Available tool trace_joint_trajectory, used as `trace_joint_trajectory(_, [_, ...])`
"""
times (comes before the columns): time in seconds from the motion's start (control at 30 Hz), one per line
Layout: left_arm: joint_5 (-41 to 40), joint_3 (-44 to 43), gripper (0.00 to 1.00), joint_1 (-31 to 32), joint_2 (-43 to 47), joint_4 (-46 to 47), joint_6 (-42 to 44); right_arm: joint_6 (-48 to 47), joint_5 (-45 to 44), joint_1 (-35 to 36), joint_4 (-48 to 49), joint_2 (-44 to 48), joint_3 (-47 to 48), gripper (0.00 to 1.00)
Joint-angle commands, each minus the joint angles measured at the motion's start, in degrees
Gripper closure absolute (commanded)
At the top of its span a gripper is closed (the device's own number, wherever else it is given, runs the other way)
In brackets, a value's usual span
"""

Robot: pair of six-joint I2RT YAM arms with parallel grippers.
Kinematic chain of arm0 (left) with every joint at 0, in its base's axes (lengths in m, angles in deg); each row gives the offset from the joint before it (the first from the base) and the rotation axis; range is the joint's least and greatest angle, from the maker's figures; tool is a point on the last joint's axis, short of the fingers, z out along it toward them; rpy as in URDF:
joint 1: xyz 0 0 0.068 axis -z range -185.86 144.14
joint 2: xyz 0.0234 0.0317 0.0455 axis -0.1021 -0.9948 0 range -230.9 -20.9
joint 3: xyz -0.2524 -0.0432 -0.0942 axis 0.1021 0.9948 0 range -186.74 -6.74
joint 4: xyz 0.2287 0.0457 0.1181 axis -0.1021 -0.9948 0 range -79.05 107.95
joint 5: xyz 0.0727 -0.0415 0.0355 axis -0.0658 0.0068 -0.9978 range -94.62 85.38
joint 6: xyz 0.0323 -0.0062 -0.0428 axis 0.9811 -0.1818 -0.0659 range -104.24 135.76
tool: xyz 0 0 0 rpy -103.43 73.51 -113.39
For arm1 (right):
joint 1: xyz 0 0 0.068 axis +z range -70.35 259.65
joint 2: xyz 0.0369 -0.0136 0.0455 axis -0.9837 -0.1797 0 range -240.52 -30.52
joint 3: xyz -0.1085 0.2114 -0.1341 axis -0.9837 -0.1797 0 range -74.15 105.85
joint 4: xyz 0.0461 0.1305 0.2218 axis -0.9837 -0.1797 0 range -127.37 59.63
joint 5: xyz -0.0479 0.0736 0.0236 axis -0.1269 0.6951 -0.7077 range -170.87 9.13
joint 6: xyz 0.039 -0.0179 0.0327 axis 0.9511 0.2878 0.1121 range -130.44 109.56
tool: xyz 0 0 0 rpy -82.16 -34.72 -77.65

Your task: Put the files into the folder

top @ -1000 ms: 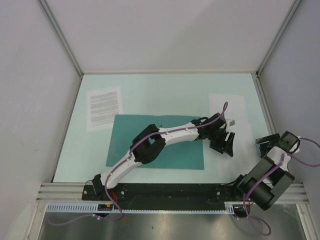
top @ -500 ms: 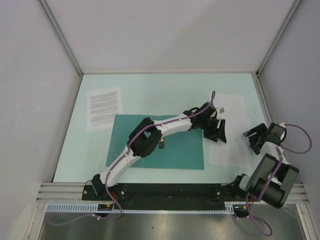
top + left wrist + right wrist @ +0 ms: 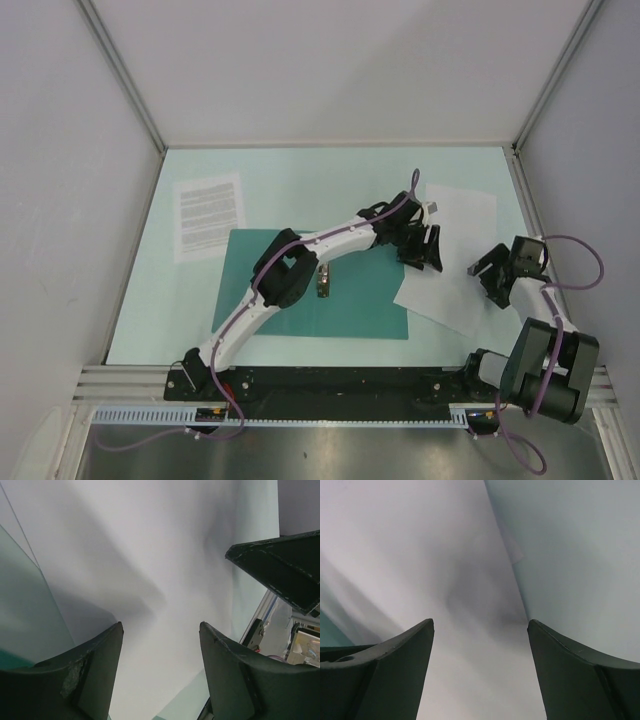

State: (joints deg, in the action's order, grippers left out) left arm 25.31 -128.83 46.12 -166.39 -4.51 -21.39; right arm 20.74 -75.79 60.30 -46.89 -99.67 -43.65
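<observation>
Left hand (image 3: 428, 250) hovers over the nearly blank sheet (image 3: 450, 290), fingers spread wide, gripping nothing. Right hand (image 3: 488, 282) is just as wide at that sheet's right edge, empty too. The sheet lies askew against the teal folder (image 3: 360, 305)'s right edge.

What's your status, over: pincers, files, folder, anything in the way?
Left pincer and right pincer open over blank sheet. Printed sheet by far-left corner of folder; neither inside. Folder open, left arm across it.
</observation>
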Motion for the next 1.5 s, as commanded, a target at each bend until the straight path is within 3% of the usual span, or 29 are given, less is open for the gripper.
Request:
trace_joint_trajectory(0.0, [0.12, -1.84, 0.31, 1.80, 3.98, -2.33, 1.20, 0.11, -9.47, -1.12, -6.51, 4.89, 0.88, 0.18])
trace_joint_trajectory(0.23, [0.13, -1.67, 0.32, 2.51, 1.01, -0.39, -1.09, 0.11, -7.63, -5.34, -6.60, 2.44, 0.79, 0.19])
trace_joint_trajectory(0.53, [-1.63, 2.72, 0.33, 0.31, -1.82, 0.39, -2.84, 2.13, -6.94, -1.13, -6.78, -2.22, 0.61, 0.19])
trace_joint_trajectory(0.73, [-1.81, 4.57, 0.33, -2.41, -1.37, 1.37, -3.20, -0.85, 5.53, 1.33, -1.07, -8.10, 0.52, 0.19])
trace_joint_trajectory(0.9, [-2.25, 4.49, 0.33, -3.47, -1.55, 0.75, -2.76, -2.00, 15.30, 3.35, 2.98, -7.50, 0.61, 0.19])
trace_joint_trajectory(1.13, [-2.34, 3.52, 0.32, -4.35, -1.90, 0.40, -1.88, -2.53, 18.04, 4.15, 4.21, -1.35, 0.79, 0.17])
trace_joint_trajectory(1.37, [-1.81, 3.52, 0.32, -5.84, -2.34, 0.31, -1.44, -2.18, 10.92, 1.26, -1.32, 1.38, 1.75, 0.15])
trace_joint_trajectory(1.47, [-1.28, 3.43, 0.32, -6.11, -2.69, 0.40, -1.44, -2.61, 11.96, 0.11, -1.51, 0.07, 1.58, 0.15])
